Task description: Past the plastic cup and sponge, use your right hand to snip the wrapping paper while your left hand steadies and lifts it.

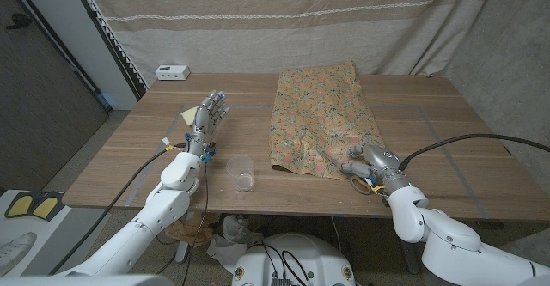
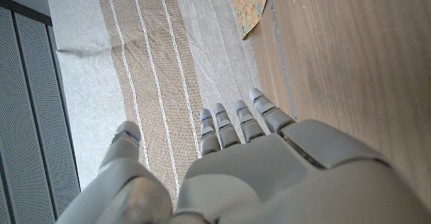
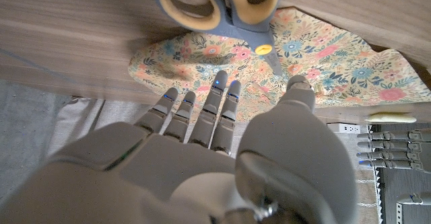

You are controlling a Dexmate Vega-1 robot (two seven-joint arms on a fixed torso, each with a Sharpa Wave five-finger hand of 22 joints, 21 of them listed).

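Observation:
Floral wrapping paper (image 1: 322, 118) lies spread on the table's right half; one corner of it (image 2: 250, 2) shows in the left wrist view. Scissors (image 1: 345, 169) with yellow-and-grey handles (image 3: 215, 5) lie at the paper's near right corner, blades on the paper (image 3: 323, 49). My right hand (image 1: 380, 162) sits just beside the handles, fingers (image 3: 217, 106) stretched toward them and holding nothing. My left hand (image 1: 210, 118) stands upright at the table's left, fingers extended, empty, next to a yellow sponge (image 1: 187, 116). A clear plastic cup (image 1: 243, 173) stands near the front edge between the hands.
A small white box (image 1: 172, 71) sits at the table's back left corner. A striped curtain (image 2: 155, 56) hangs behind the table. Bare wood (image 1: 430, 131) lies to the right of the paper.

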